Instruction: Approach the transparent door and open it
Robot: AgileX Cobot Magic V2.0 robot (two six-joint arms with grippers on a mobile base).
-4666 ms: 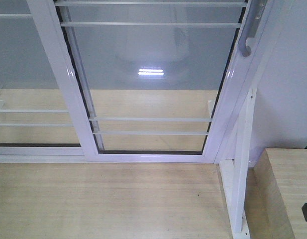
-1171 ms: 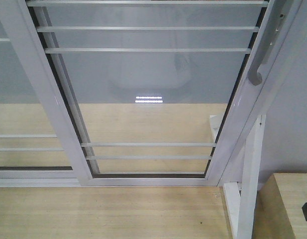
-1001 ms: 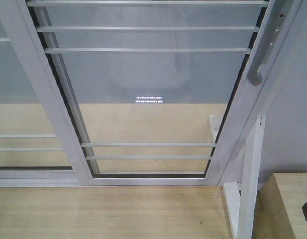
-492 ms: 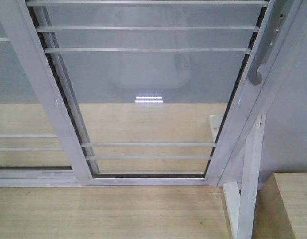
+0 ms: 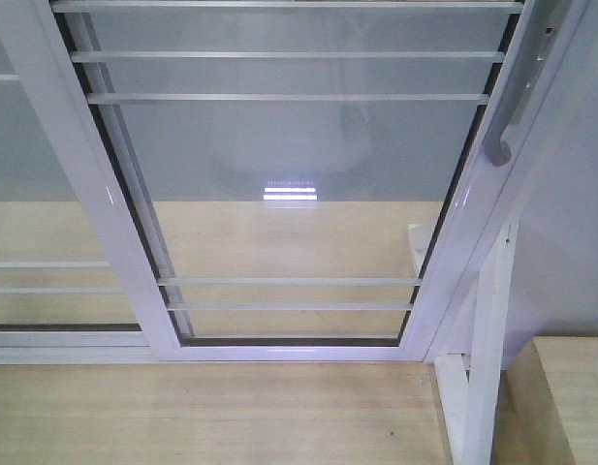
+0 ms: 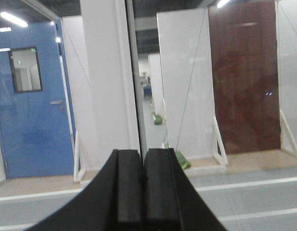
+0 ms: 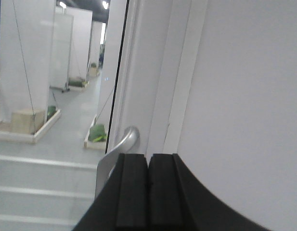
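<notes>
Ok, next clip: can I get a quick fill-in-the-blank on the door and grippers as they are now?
In the front view, the grey handle sits on the glass door's ____ upright.
The left gripper's fingers are ____, not open, and hold nothing.
The right wrist view shows the right gripper close to the curved grey ____.
The door's frame is painted ____.
Missing words: right; shut; handle; white.

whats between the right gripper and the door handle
Nothing shows there. In the right wrist view the shut right gripper points at the grey handle, which curves just past its tips, with only open air between them.
</notes>
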